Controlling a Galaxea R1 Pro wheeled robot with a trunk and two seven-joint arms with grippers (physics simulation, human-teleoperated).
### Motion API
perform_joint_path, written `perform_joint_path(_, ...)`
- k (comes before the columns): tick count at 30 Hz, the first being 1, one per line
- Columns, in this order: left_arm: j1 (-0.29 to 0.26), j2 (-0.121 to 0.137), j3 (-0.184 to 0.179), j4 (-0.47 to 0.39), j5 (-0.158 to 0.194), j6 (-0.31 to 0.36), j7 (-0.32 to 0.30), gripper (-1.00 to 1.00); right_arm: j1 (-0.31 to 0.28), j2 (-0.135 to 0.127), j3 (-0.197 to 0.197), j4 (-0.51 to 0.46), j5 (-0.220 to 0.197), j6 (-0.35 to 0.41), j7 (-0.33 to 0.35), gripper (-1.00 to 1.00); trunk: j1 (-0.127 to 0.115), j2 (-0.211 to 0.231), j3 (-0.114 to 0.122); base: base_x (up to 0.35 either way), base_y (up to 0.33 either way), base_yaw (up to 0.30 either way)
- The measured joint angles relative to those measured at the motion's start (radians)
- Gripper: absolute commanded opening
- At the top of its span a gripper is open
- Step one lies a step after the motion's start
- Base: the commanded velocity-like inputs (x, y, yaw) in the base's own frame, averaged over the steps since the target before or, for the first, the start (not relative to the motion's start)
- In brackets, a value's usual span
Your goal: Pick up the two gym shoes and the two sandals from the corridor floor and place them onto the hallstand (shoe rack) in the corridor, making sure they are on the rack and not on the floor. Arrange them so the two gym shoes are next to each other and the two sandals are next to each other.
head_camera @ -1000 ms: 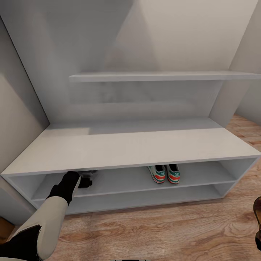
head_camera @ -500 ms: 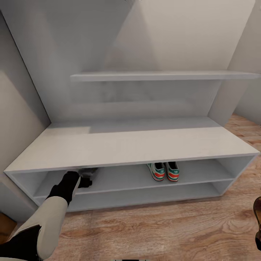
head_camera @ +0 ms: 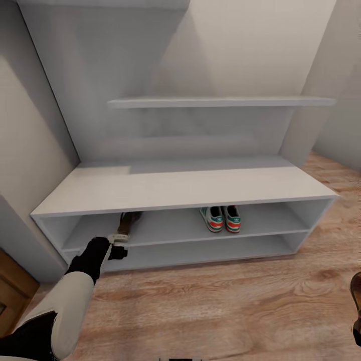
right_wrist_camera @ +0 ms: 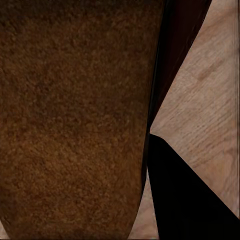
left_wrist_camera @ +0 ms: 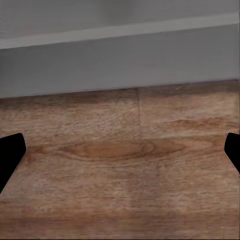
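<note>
Large light-grey hallstand (head_camera: pixel 180 188), a long low 2-tier bench with flat top and grey wall shelves above, stands against the wall on the light brown wood-plank corridor floor (head_camera: pixel 225 306). On its upper inner tier, under the right half of the top, 2 small white gym shoes with green stripes and red-orange heel patches (head_camera: pixel 220 219) sit side by side, touching or nearly so, heels toward the camera. Further left on the same tier, 1 brown leather sandal with patterned strap (head_camera: pixel 128 224) lies lengthwise, heel near the front edge, well apart from the gym shoes. Left gripper (head_camera: pixel 118 246), on a black wrist and white forearm, is just in front of that tier's edge by the sandal's heel; the left wrist view shows its 2 black fingers (left_wrist_camera: pixel 11 152) spread wide with nothing between them, only floor planks and the grey base of the hallstand ahead. Right gripper (head_camera: pixel 357 313) is at the head view's right edge, low over the floor; right wrist view shows the second brown sandal (right_wrist_camera: pixel 75 115) close up against a black finger (right_wrist_camera: pixel 185 200), apparently clamped.
</note>
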Motion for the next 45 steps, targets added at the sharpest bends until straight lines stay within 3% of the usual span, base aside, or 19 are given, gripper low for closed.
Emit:
perform_joint_path(9,0.005,0.001,0.001,0.000,0.003,-0.012,-0.012,1.00,0.000,0.000,0.002,0.003,0.001,-0.001,-0.001,-1.00,0.000,0.000,0.000,-0.332,0.000,0.000)
perform_joint_path(14,0.035,0.005,0.006,0.000,0.008,-0.085,-0.015,1.00,0.000,0.001,0.002,0.004,0.000,-0.001,-0.002,-1.00,0.000,0.000,0.000,-0.112,0.000,0.000)
perform_joint_path(17,0.081,0.006,0.007,0.000,0.014,-0.184,-0.017,1.00,0.000,0.001,0.002,0.014,0.001,-0.001,-0.003,-1.00,-0.001,0.000,0.000,-0.024,0.000,0.000)
perform_joint_path(18,0.125,0.007,0.008,0.000,0.024,-0.262,-0.025,1.00,0.000,0.002,0.002,0.024,0.001,-0.001,-0.003,-1.00,-0.001,0.000,0.000,-0.009,0.000,0.000)
perform_joint_path(24,0.240,0.018,0.010,0.000,0.075,-0.437,-0.075,1.00,0.000,0.001,0.003,0.031,0.001,-0.001,-0.003,-1.00,-0.001,0.000,0.000,-0.004,0.000,0.000)
perform_joint_path(26,0.298,0.040,0.009,0.001,0.111,-0.530,-0.129,1.00,0.000,0.001,0.003,0.032,0.001,-0.001,-0.003,-1.00,-0.001,0.000,0.000,0.000,0.000,0.000)
perform_joint_path(27,0.358,0.070,0.009,0.005,0.161,-0.631,-0.247,1.00,0.000,0.001,0.003,0.033,0.000,-0.001,-0.003,-1.00,-0.001,0.000,0.000,0.000,0.000,0.000)
perform_joint_path(30,0.417,0.098,0.008,0.011,0.200,-0.677,-0.366,1.00,0.000,0.002,0.004,0.035,0.001,-0.001,-0.003,-1.00,-0.001,0.000,0.000,0.000,0.000,0.000)
perform_joint_path(34,0.463,0.135,0.007,0.017,0.223,-0.700,-0.522,1.00,0.000,0.003,0.005,0.047,0.001,-0.001,-0.003,-1.00,-0.001,0.000,0.000,0.000,0.000,0.000)
perform_joint_path(35,0.493,0.148,0.007,0.018,0.227,-0.708,-0.616,1.00,0.000,0.003,0.005,0.052,0.001,-0.001,-0.003,-1.00,-0.001,0.000,0.000,0.000,0.000,0.000)
perform_joint_path(37,0.539,0.161,0.007,0.020,0.233,-0.726,-0.748,1.00,0.000,0.003,0.005,0.056,0.001,-0.001,-0.003,-1.00,-0.001,0.000,0.000,0.000,0.000,0.000)
perform_joint_path(39,0.565,0.168,0.008,0.023,0.237,-0.755,-0.820,1.00,0.000,0.003,0.004,0.059,0.001,-0.002,-0.003,-1.00,-0.001,0.000,0.000,0.000,0.000,0.000)
perform_joint_path(45,0.607,0.183,0.008,0.071,0.240,-0.826,-0.900,1.00,0.000,0.003,0.005,0.062,0.001,-0.002,-0.003,-1.00,-0.001,0.000,0.000,0.000,0.000,0.000)
